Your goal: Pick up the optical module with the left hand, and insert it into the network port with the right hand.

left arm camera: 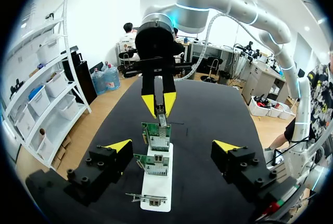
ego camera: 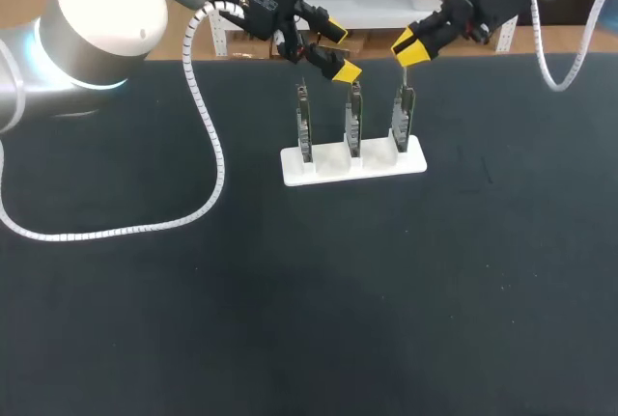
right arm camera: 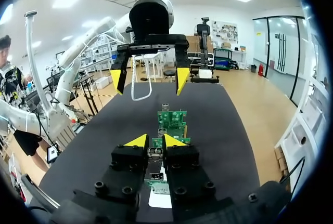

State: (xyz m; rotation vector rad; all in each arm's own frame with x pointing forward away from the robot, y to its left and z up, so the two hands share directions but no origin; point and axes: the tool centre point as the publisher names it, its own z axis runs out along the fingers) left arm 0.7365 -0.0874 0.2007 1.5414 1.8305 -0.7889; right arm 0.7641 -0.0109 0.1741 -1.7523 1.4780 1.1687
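Head view: the right hand [ego camera: 409, 47] is clamped on the optical module [ego camera: 405, 76], just above the rightmost card [ego camera: 403, 119] in the white stand [ego camera: 333, 167]. The left hand [ego camera: 337, 51] is spread open over the middle card [ego camera: 354, 117]. Left wrist view: its fingers stand wide apart on both sides of the stand. Right wrist view: the module sits between the closed yellow tips.

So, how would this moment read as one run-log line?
left tool: open, near middle board | right tool: shut on optical module, over right-end board

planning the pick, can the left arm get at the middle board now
Probably yes: the left fingers hang open just above the middle board, and the right fingers sit at the end board, clear of it.
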